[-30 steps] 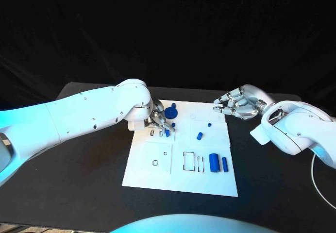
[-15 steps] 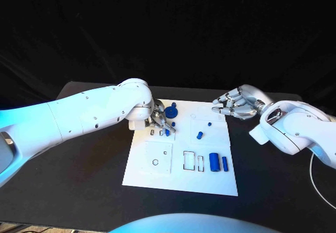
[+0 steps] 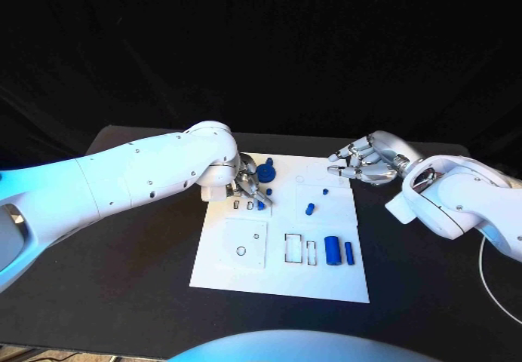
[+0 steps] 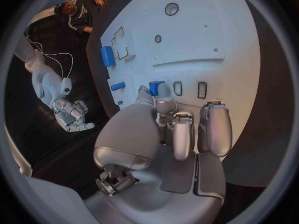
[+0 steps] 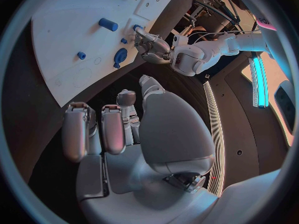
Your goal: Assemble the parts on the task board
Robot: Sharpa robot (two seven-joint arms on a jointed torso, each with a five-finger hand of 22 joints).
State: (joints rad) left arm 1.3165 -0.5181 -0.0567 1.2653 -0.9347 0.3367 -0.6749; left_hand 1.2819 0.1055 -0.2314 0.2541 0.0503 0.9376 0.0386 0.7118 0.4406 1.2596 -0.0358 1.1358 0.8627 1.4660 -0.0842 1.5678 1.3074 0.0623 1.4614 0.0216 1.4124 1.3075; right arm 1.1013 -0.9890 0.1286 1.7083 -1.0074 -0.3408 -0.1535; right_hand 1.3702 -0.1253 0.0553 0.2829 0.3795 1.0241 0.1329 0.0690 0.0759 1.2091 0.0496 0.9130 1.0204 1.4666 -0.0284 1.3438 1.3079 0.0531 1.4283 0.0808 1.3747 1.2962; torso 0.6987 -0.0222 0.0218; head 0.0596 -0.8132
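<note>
**Left hand above a small blue piece at the board's far-left corner, right hand idle off to the side**

So the biggest thing here is the black table (image 3: 130,249), with the flat white rectangular task board (image 3: 277,279) lying in the middle of it. The board has a bunch of outlined slots and little holes on it.

The white left arm (image 3: 120,181) reaches across from the side and parks its silver many-fingered left hand (image 3: 248,185) over the board's far-left corner. In the left wrist view the fingertips are curled down toward a small blue block (image 4: 156,88) that sits next to a row of small rectangular slots, thumb and a finger still well above it, so it isn't pinched. Just beyond that hand there's a round dark-blue knob-like part (image 3: 268,176).

The white right arm (image 3: 462,204) holds its silver right hand (image 3: 364,162) just off the board's far-right edge, above the table. Fingers are curled in toward the palm with nothing in them.

Remaining parts on the board: a fat blue cylinder (image 3: 333,252) lying near the right edge with a thinner blue bar (image 3: 349,253) just beside it, a short blue peg (image 3: 310,210) around the middle, and a tiny blue stud (image 3: 324,191) a bit farther back.
</note>
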